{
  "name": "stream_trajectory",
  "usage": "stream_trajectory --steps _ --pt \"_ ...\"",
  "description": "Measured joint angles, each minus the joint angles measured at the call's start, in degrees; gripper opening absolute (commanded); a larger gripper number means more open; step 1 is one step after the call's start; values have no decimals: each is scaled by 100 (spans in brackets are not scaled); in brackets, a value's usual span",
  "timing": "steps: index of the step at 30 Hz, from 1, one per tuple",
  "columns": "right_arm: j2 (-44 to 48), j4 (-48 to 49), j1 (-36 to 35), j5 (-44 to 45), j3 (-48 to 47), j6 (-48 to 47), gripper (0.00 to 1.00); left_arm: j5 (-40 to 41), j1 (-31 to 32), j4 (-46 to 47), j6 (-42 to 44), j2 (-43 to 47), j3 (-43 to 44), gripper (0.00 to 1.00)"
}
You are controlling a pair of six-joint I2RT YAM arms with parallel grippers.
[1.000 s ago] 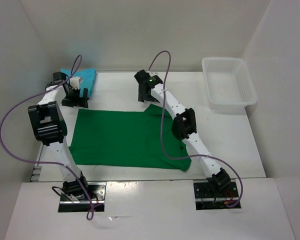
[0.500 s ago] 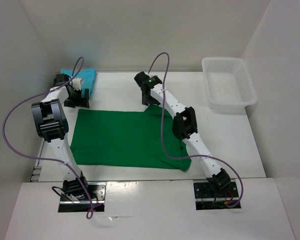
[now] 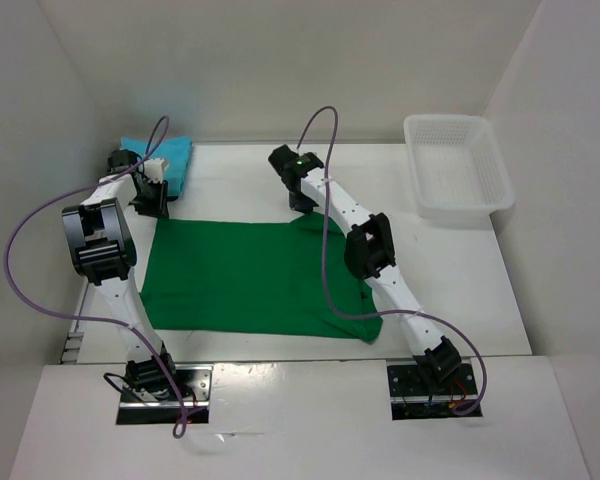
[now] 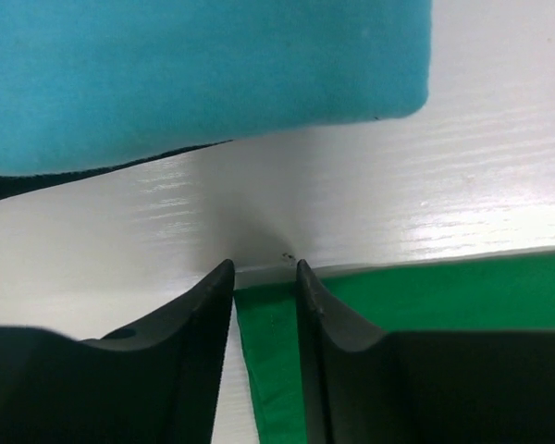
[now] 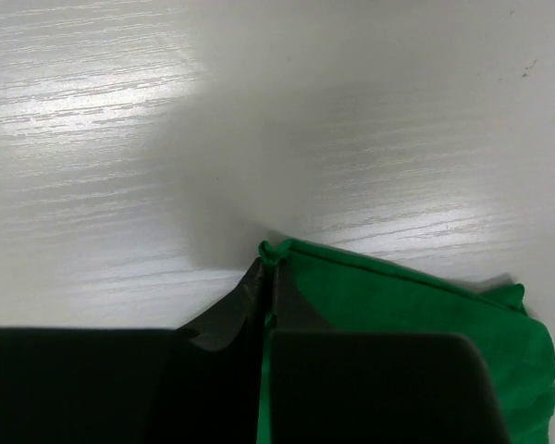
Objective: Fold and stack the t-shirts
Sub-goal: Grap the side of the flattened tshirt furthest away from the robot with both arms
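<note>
From the overhead camera I saw the turquoise t-shirt (image 3: 173, 158) folded in the upper left of the frame, at the far left corner of the table (image 3: 460, 280). In the left wrist view the same shirt (image 4: 203, 74) filled the top of the picture, and a thin dark edge, which I took for the black t-shirt (image 4: 37, 185), showed beneath it at the left. Just below that pile, the left gripper (image 3: 152, 200) pointed down at the far left corner of the green t-shirt (image 3: 250, 280). Seen close up, the left gripper (image 4: 264, 273) had its fingers a little apart, straddling that corner of the green cloth (image 4: 425, 296), with a narrow strip of it showing between them. The green t-shirt itself lay spread flat across the middle of the frame between the two arms, with one sleeve sticking out at the lower right. At its far right corner the right gripper (image 3: 302, 205) was down on the fabric. Its wrist view showed the right gripper (image 5: 266, 268) with its fingers pressed together on a small bunched fold at the shirt's edge (image 5: 398, 305). In the upper right of the overhead frame the white mesh basket (image 3: 458, 170) sat well apart from the shirts.
</note>
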State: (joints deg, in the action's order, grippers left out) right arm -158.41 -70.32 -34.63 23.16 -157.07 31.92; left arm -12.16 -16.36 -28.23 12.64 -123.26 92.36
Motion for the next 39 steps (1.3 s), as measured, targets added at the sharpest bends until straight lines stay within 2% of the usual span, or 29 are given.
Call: stream_trajectory --steps 1,6,7,9,11,12,13,14,15,18,23,25,29,30,33,34,39 --pt "2 -9 0 2 0 -2 0 -20 0 -20 22 0 0 30" --pt "31 -55 -13 13 35 0 0 -157 2 -149 50 15 0 3" --pt "52 -68 -22 15 72 0 0 -210 2 -201 55 26 -13 3" --pt "118 -114 -39 22 190 0 0 -284 7 -264 66 98 -116 10" --pt "173 -166 -74 24 269 0 0 -323 7 -365 74 170 -208 10" --pt "190 -190 -94 24 293 0 0 -326 7 -411 72 201 -243 13" --pt "208 -210 -116 26 302 0 0 -328 7 -448 72 216 -262 26" --pt "219 -219 -138 26 302 0 0 -343 7 -481 76 227 -273 71" --pt "229 -225 -162 26 302 0 0 -369 7 -509 94 236 -273 78" --pt "267 -236 -234 28 302 0 0 -382 35 -568 76 343 -273 94" --pt "304 -240 -326 39 302 -2 0 -140 28 -555 46 361 -330 96" --pt "306 -243 -345 44 302 -2 0 -98 20 -544 44 363 -343 93" --pt "306 -243 -354 44 302 -2 0 -120 4 -581 42 361 -350 67" --pt "306 -245 -354 44 302 -2 0 -162 4 -605 55 352 -350 54" --pt "306 -245 -354 44 302 -2 0 -299 4 -669 70 334 -354 30" --pt "306 -245 -354 44 302 -2 0 -339 0 -702 79 328 -354 16" --pt "337 -243 -354 44 321 -2 0 -457 -4 -776 70 317 -358 0"
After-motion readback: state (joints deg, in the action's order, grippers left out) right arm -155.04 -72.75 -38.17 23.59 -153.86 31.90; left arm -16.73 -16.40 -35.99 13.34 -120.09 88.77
